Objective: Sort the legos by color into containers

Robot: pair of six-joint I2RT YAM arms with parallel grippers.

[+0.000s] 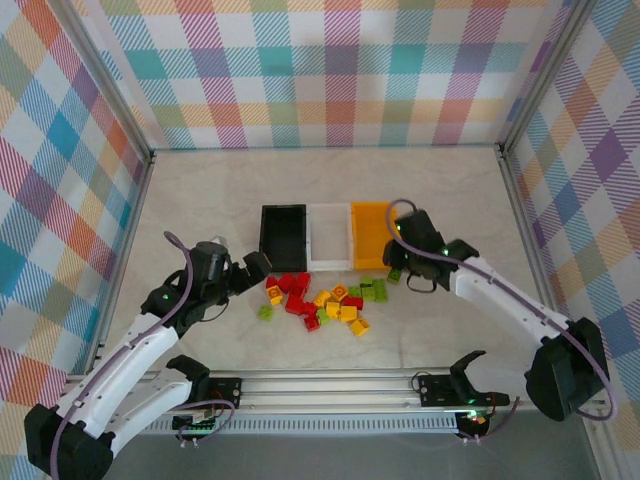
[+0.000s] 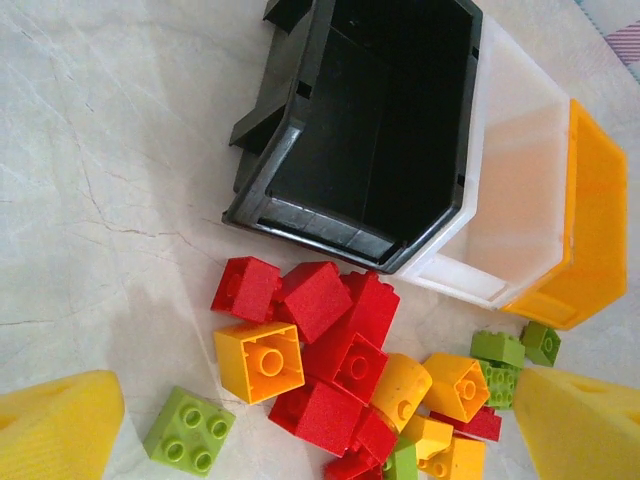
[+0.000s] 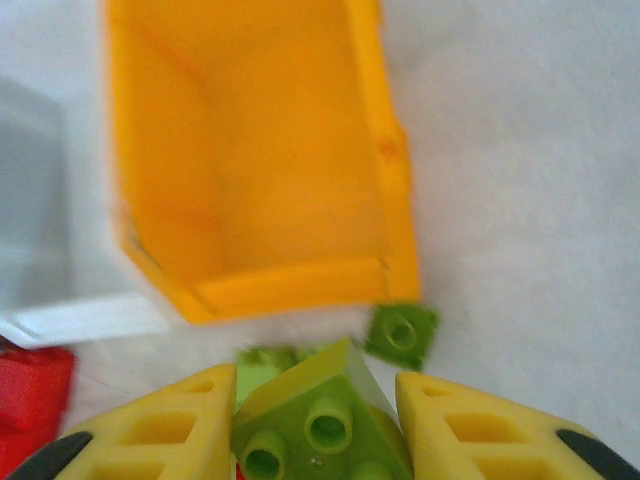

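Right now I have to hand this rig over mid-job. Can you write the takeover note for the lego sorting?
Left gripper: open, holding nothing, poised at the left edge of the pile.
Right gripper: shut on a green lego, just short of the near end of the orange bin.
Bins: black bin, white bin and the orange one stand side by side, all empty.
Done: nothing binned yet.
Left: the held brick, plus the whole pile of legos, red, yellow and green, on the table in front of the bins.
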